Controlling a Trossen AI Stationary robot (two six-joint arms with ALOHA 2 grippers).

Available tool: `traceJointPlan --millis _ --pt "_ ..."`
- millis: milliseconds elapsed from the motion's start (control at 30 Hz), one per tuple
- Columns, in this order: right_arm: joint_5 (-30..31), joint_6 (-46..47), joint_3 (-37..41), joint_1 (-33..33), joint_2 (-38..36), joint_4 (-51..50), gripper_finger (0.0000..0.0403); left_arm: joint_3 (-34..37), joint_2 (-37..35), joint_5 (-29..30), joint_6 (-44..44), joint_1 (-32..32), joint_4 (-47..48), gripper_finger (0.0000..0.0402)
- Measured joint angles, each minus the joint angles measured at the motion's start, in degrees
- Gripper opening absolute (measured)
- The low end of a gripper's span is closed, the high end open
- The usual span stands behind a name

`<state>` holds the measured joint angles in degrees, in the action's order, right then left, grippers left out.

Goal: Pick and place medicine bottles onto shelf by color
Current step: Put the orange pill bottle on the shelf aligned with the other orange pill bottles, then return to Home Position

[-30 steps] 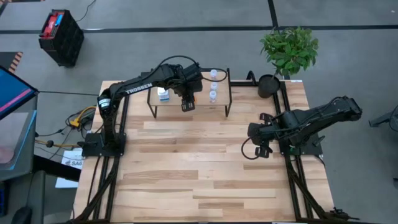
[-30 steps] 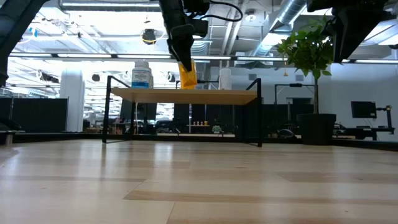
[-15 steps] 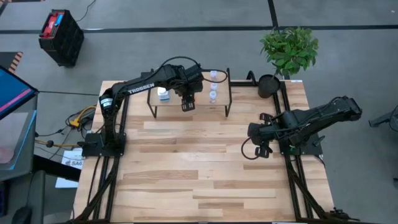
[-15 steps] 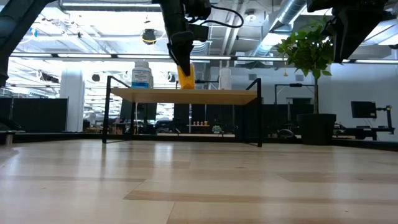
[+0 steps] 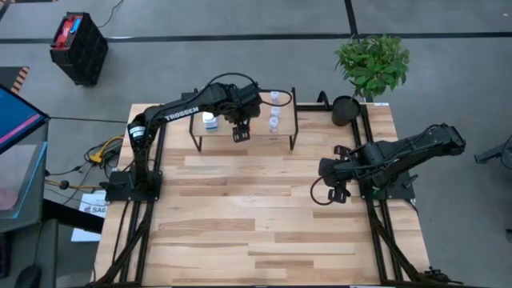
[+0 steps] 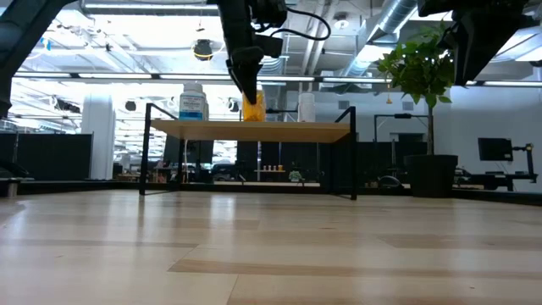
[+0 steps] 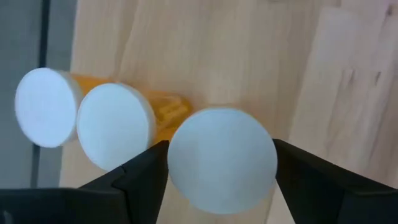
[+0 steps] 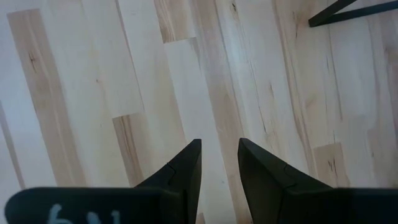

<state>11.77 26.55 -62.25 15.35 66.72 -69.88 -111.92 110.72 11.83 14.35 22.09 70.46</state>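
My left gripper (image 5: pixel 240 130) stands over the shelf (image 5: pixel 260 139), shut on an orange bottle with a white cap (image 6: pixel 252 107). Two more orange bottles (image 7: pixel 115 126) stand on the shelf top right beside it. A white bottle with a blue label (image 5: pixel 210 120) stands at the shelf's left end. Three small clear bluish bottles (image 5: pixel 274 110) stand in a row at its right. My right gripper (image 5: pixel 338 182) waits low over the table's right side, its fingers close together and touching nothing. My left gripper pinches the orange bottle's white cap (image 7: pixel 177 158) between its two fingers, one on either side. The fingers come from above, pointing down. The bottle stands nearly upright below them, its base at the shelf top (image 6: pixel 296 130); whether it rests there I cannot tell.
A potted plant (image 5: pixel 370 64) stands on the table near its far right corner. The wood-plank table (image 5: pixel 256 216) spreads in front of the shelf between the two arm bases.
My left gripper has gone down toward the shelf top with the orange bottle. The bottle hung tilted above the shelf a second ago and now stands straighter, with its base at the shelf top.
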Motion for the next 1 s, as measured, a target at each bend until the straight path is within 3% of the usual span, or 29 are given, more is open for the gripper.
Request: traceJointPlan --millis 267,533,700,800,1000 --pt "0.0 0.0 0.0 0.0 0.0 0.0 0.0127 -3.8 -0.2 1.5 -0.6 -0.3 2.2 0.0273" --pt "0.0 0.0 0.0 0.0 0.0 0.0 0.0127 -15.6 -0.2 2.4 -2.1 -2.4 8.3 0.0273" --pt "0.1 0.0 0.0 0.0 0.0 0.0 0.0127 -23.1 -0.2 2.4 -7.5 -4.5 15.7 0.0273" --pt "0.3 2.0 0.0 0.0 0.0 0.6 0.0127 -21.6 -2.5 1.9 -11.1 -5.8 19.8 0.0273" --pt "0.3 9.2 0.3 0.5 0.0 2.8 0.0127 -15.5 -8.4 -0.1 -13.5 -8.1 19.4 0.0273"
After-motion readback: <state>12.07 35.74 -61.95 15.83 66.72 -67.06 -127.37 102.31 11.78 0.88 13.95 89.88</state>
